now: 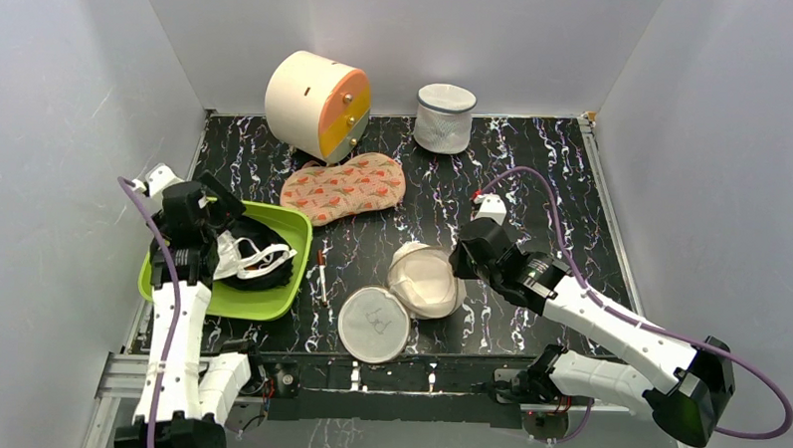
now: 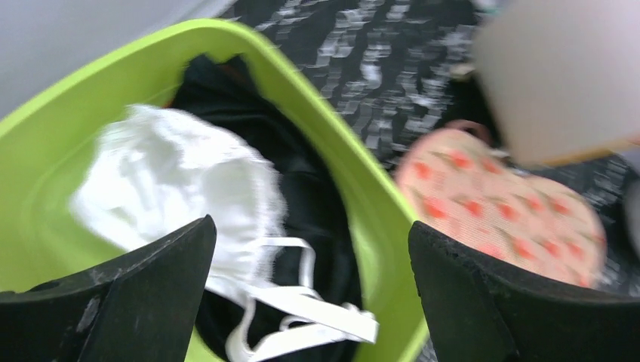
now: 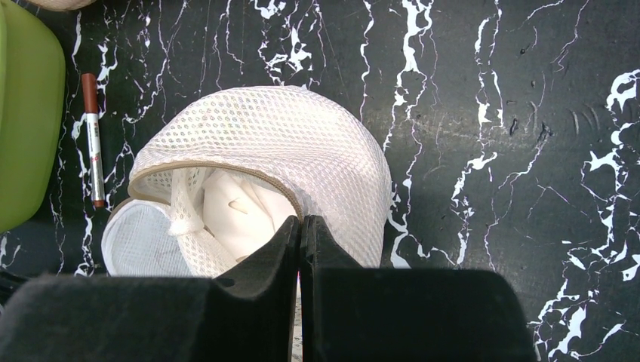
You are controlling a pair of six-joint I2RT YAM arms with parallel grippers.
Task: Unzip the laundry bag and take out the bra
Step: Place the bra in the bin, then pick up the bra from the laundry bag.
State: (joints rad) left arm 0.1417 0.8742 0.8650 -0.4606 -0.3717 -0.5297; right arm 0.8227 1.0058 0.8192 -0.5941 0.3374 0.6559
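Note:
The cream mesh laundry bag (image 1: 428,277) lies unzipped at the table's front centre, its flat face with the line drawing (image 1: 373,324) folded open. In the right wrist view the bag (image 3: 302,143) gapes along its tan zip trim, with a pale bra inside. My right gripper (image 1: 459,269) (image 3: 300,220) is shut, its tips pinching the rim of the bag's opening. The white bra (image 1: 244,257) (image 2: 173,188) lies on a black garment (image 2: 317,196) in the green bin (image 1: 288,230). My left gripper (image 1: 216,243) (image 2: 311,226) is open and empty just above the bra.
An orange patterned cloth (image 1: 344,185) (image 2: 498,196) lies behind the bin. A cream drum with an orange face (image 1: 315,104) and a white cylindrical mesh bag (image 1: 444,117) stand at the back. A brown marker (image 1: 322,273) (image 3: 92,139) lies between bin and bag.

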